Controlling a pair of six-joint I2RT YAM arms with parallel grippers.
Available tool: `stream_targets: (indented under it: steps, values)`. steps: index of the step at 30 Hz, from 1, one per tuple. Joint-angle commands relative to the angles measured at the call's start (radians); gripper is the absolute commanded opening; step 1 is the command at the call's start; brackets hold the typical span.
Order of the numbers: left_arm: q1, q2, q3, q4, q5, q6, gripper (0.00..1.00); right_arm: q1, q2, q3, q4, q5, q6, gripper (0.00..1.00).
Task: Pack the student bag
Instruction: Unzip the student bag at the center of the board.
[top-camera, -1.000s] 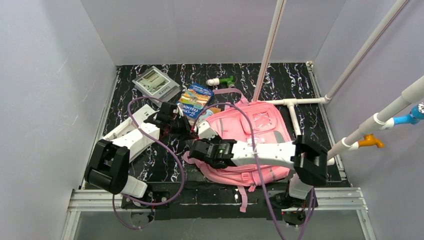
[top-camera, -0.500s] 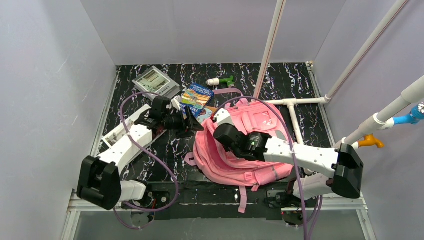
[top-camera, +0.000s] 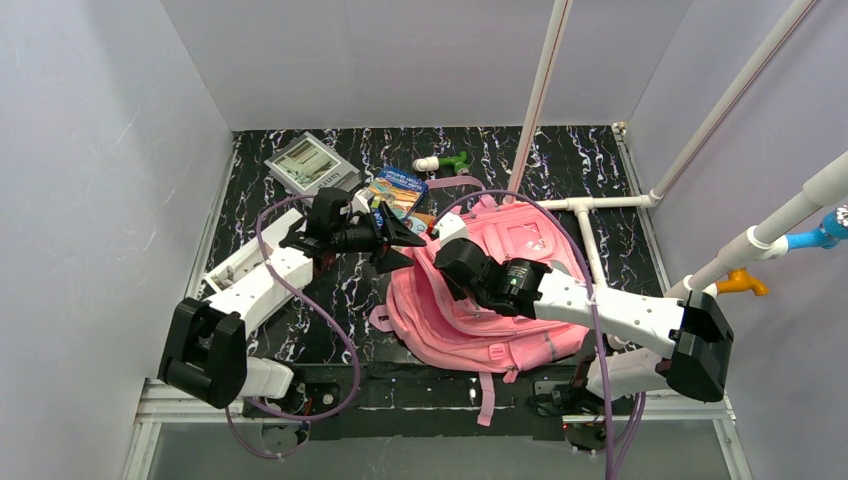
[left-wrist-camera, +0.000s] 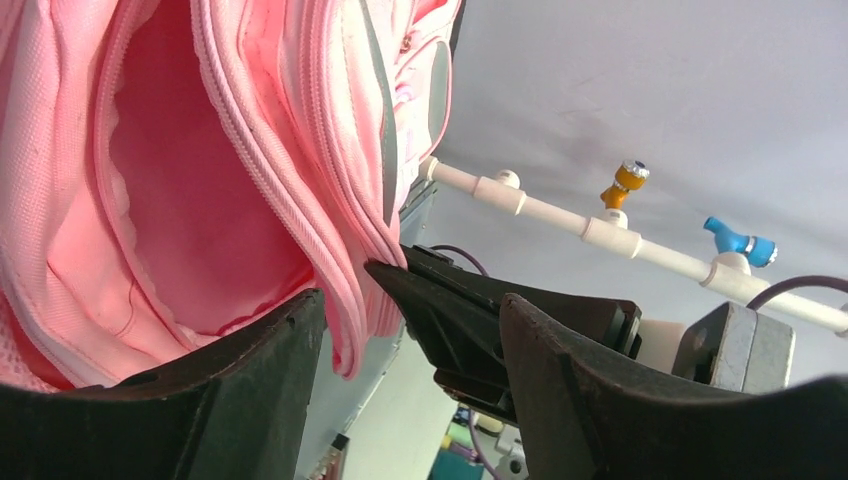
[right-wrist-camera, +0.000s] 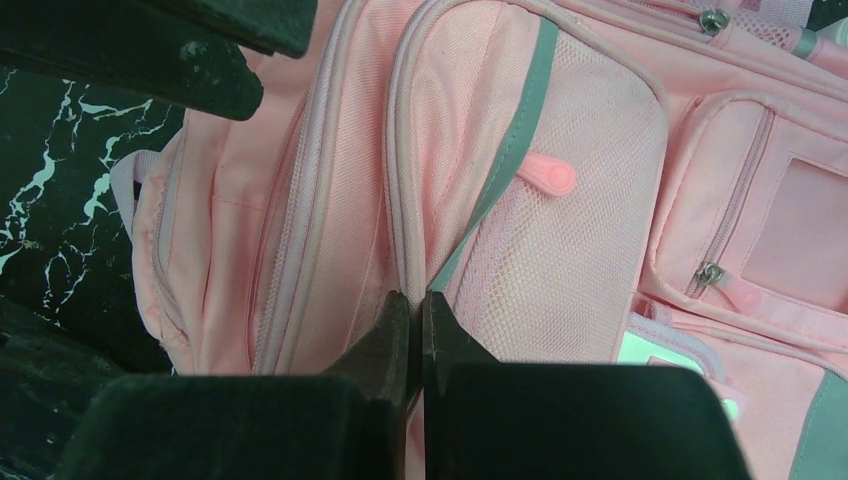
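The step in hand looks like opening the bag (top-camera: 455, 322) so that things can go in. The right hand (right-wrist-camera: 412, 300) is clenched on a fold at the bag's zip edge, beside the mesh pocket (right-wrist-camera: 560, 270), and holds it up. The left hand (left-wrist-camera: 410, 298) is released. Its jaws stand either side of the hanging zip edge, right by the right hand's tips, and whether they touch the fabric I cannot tell.

To do this well, I judge the left hand should close on one lip of the zip only, not on the layers behind it. It should then draw away from the right hand so the mouth gapes. The fabric is soft and will likely sag shut if either side goes slack. The hands are very near each other, so a knock is the risk.

The bag lies front-up on the surface (top-camera: 600, 170), right of centre, near the arms' bases. Its main compartment (left-wrist-camera: 190, 180) shows only pink lining, and anything deeper is hidden. The front pockets (right-wrist-camera: 790, 230) appear zipped. A book (top-camera: 398, 188), a grey device (top-camera: 310, 165) and a green-and-white item (top-camera: 445, 161) lie outside the bag, on the far side.
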Motion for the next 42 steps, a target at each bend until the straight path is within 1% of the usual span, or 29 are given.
stream_targets:
  steps: [1, 5, 9, 12, 13, 15, 16, 21, 22, 24, 26, 27, 28, 30, 33, 34, 37, 39, 42]
  values:
    - [-0.018, -0.009, 0.001, 0.01, -0.025, -0.072, 0.63, -0.007, -0.048, 0.028, 0.106, 0.027, -0.036, 0.01]
    - [-0.022, -0.034, -0.072, 0.018, -0.084, -0.174, 0.64, -0.008, -0.051, 0.031, 0.107, 0.028, -0.041, 0.01]
    - [-0.053, 0.03, -0.032, 0.021, -0.075, -0.21, 0.63, -0.008, -0.055, 0.034, 0.115, 0.013, -0.048, 0.01]
    - [-0.07, 0.076, 0.006, 0.03, -0.081, -0.209, 0.47, -0.007, -0.057, 0.039, 0.116, 0.016, -0.055, 0.01]
    - [-0.073, 0.079, 0.011, 0.035, -0.095, -0.202, 0.41, -0.008, -0.058, 0.04, 0.115, 0.016, -0.056, 0.01]
    - [-0.076, 0.086, 0.028, 0.04, -0.115, -0.179, 0.25, -0.008, -0.057, 0.041, 0.112, 0.01, -0.06, 0.01]
    - [-0.08, 0.093, 0.041, 0.041, -0.116, -0.169, 0.21, -0.008, -0.055, 0.043, 0.104, 0.011, -0.06, 0.01]
    - [-0.105, 0.139, 0.083, 0.043, -0.086, -0.158, 0.15, -0.008, -0.058, 0.045, 0.086, 0.006, -0.057, 0.01]
    - [-0.108, 0.137, 0.081, 0.045, -0.086, -0.157, 0.12, -0.007, -0.056, 0.048, 0.08, 0.006, -0.057, 0.01]
    - [-0.111, 0.125, 0.067, 0.077, -0.081, -0.162, 0.0, -0.007, -0.046, 0.067, 0.055, 0.01, -0.057, 0.03]
    - [-0.111, 0.105, 0.031, 0.154, -0.074, -0.22, 0.0, -0.007, -0.037, 0.093, 0.022, -0.009, -0.062, 0.11]
    - [-0.112, 0.101, 0.016, 0.2, -0.066, -0.251, 0.0, -0.007, -0.033, 0.107, 0.007, -0.019, -0.063, 0.17]
    - [-0.112, 0.099, 0.006, 0.238, -0.055, -0.284, 0.0, -0.007, -0.03, 0.122, -0.012, -0.035, -0.061, 0.27]
    - [-0.118, 0.099, -0.006, 0.297, -0.043, -0.334, 0.0, -0.002, -0.021, 0.148, -0.051, -0.059, -0.052, 0.42]
    - [-0.121, 0.1, -0.006, 0.331, -0.034, -0.378, 0.0, 0.05, -0.017, 0.168, -0.088, 0.002, -0.01, 0.62]
    - [-0.12, 0.101, -0.002, 0.337, -0.032, -0.386, 0.0, 0.075, -0.018, 0.171, -0.093, 0.04, 0.002, 0.66]
    - [-0.121, 0.099, 0.012, 0.345, -0.028, -0.402, 0.0, 0.12, -0.016, 0.186, -0.112, 0.115, 0.014, 0.76]
    - [-0.12, 0.096, 0.019, 0.351, -0.026, -0.416, 0.0, 0.146, 0.001, 0.213, -0.144, 0.173, 0.026, 0.79]
    - [-0.12, 0.091, 0.035, 0.361, -0.022, -0.43, 0.0, 0.185, 0.069, 0.251, -0.236, 0.347, 0.054, 0.82]
